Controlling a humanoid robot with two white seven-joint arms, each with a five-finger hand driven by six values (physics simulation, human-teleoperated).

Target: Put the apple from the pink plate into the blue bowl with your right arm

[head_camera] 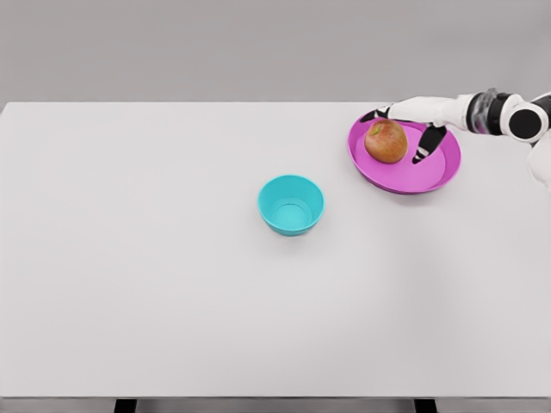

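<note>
The apple (pixel 386 141), reddish with a yellow-green patch at its top, is seen resting on the pink plate (pixel 413 176), toward the plate's ten o'clock part. The plate is found on the white table (pixel 172 284) near the far right corner, and its rim at six o'clock is left bare.

The right hand (pixel 411 120) is held over the far half of the plate, reached in from the picture's right edge at about three o'clock of the apple. Its fingers are spread around the fruit rather than pressed together: a dark-tipped finger (pixel 375 114) is seen at the apple's twelve o'clock, just beyond its top, and another finger (pixel 428 142) is pointed down toward the plate at the apple's three o'clock, just beside it. Whether either finger is actually touching the apple cannot be told from this view; no closed grip on it is shown. The white forearm with its grey and black wrist joints (pixel 504 114) is stretched out past the table's right edge.

The blue bowl (pixel 291 205), more a teal in colour, is set upright near the middle of the table, at about eight o'clock from the plate and well apart from it. Its inside is seen to hold nothing. Beyond the table's far edge a plain grey wall (pixel 258 47) is seen. Two dark table legs (pixel 126 405) are glimpsed at the bottom edge.
</note>
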